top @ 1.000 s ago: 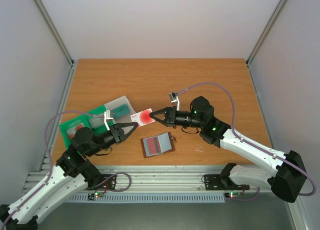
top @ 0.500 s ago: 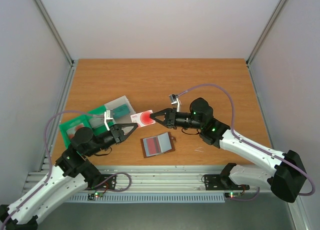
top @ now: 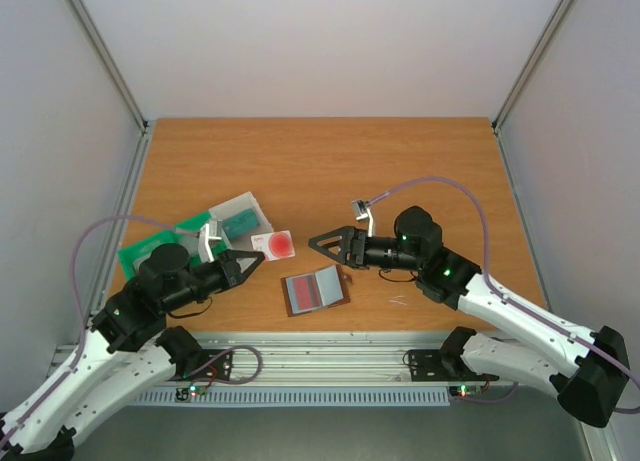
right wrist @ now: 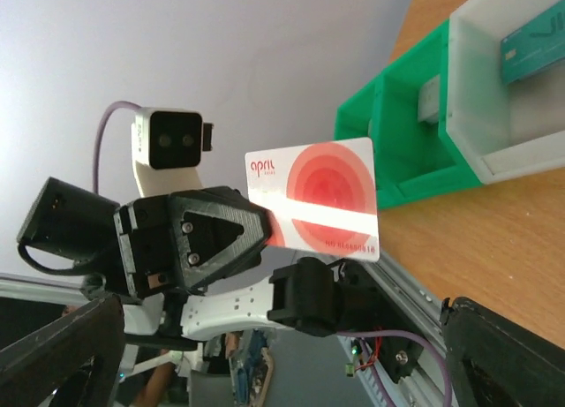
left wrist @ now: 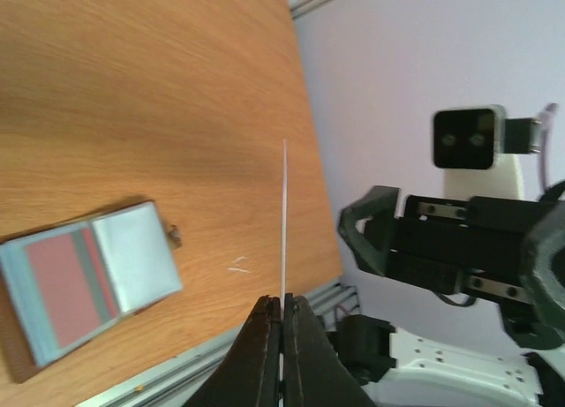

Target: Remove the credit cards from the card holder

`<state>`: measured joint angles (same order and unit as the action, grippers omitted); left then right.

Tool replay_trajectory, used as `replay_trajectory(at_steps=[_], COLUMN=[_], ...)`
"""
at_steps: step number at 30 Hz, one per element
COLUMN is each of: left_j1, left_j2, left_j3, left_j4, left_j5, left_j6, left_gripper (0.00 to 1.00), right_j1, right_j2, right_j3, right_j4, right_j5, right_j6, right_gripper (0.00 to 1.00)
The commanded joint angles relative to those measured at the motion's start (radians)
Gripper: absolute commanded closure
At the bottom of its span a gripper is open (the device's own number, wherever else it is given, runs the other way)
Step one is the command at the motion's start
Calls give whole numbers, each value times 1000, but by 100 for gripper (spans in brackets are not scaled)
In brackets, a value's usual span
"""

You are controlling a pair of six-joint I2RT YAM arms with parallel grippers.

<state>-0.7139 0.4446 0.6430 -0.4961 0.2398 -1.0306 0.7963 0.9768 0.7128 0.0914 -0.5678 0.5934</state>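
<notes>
Card (top: 274,244) out, pinched tight in left gripper (top: 260,254); right gripper (top: 318,243) gapes empty. Next: lay it down, then tackle holder (top: 316,290) by table's (top: 300,161) front edge.

Light is coming down soft and even from above, so the table (top: 300,161) is looking bright, with just faint shadows sitting under the arms (top: 170,281). On the left wrist view the card holder (left wrist: 88,283) is coming out a bit smeary. On the right wrist view the card (right wrist: 313,199) is reading sharp, while the right gripper fingers (right wrist: 62,354) are blurring into dark blobs at the bottom corners.
</notes>
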Motion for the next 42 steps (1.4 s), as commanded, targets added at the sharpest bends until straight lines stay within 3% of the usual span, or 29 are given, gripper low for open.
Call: replay_trajectory(at_steps=[1,10,18,31,42], left_j1=[3,116,359,770,1140], left_j2=[60,206,300,367,502], left_j3=[101,245,279,284,369], left_j4=[-218,-407,-492,-561,-623], left_j5=[-97,-179,-87,-103,-23], left_j6=[108,244,349,562,582], left_gripper=[100,100,100,100,100], right_j1=[-2,-2,-2,-2,-2], right_j2=[-50,-105,-128,-183,-182], right_j3=[-7,3,5,2,26], right_j4=[-107,-218,-279,-364,-412], right_j5=[35,61,68,95,110], right_j6=[-70,-123,-153,-175,-196], right_gripper=[2,2,1,1,2])
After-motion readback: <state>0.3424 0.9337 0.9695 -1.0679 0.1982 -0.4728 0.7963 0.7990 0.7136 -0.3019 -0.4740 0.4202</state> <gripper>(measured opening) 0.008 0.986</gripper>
